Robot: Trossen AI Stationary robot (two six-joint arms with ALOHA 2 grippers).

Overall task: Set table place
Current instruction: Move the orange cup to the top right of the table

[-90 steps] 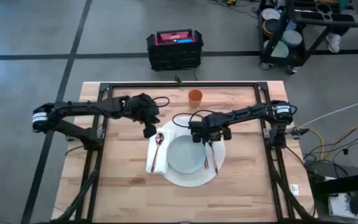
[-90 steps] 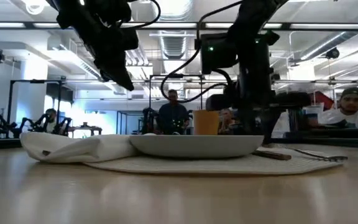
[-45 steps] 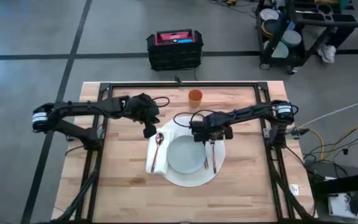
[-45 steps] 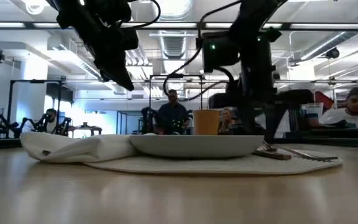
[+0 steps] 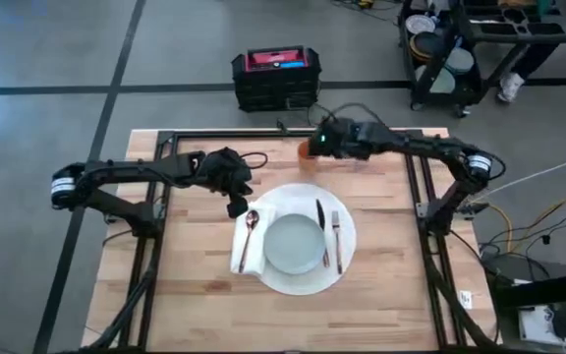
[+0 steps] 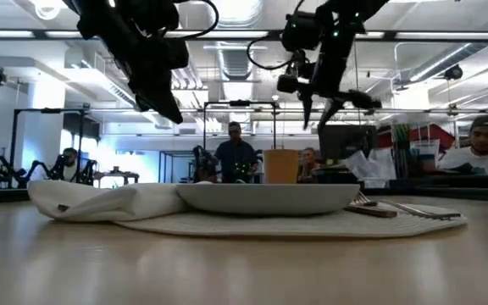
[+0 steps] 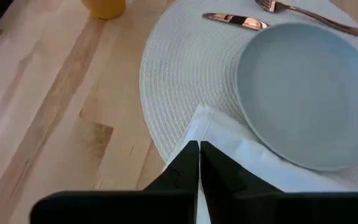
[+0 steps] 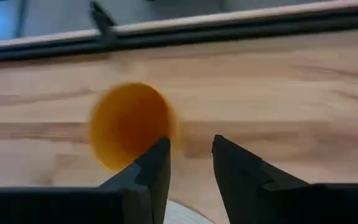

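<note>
White round mat (image 5: 303,246) lies mid-worktop (image 5: 195,305) carrying the plate (image 5: 294,244); beyond the mat's far edge the right tool (image 5: 314,147), fingers narrowly parted and empty, hovers beside the orange cup (image 5: 307,151), while the left tool (image 5: 236,208), fingers closed and empty, hangs over the mat's left edge.

Light-wood butcher-block table (image 5: 195,295), rectangular, framed all round by a black metal rail. Big round white woven mat (image 5: 303,280) lying flat near the middle of it, way wider than the pale grey-green plate (image 5: 294,244) sitting on top. Also carrying a knife (image 5: 319,218) and fork (image 5: 337,238) side by side just right of the plate, plus a white napkin (image 5: 245,258) overlapping the left edge.
</note>
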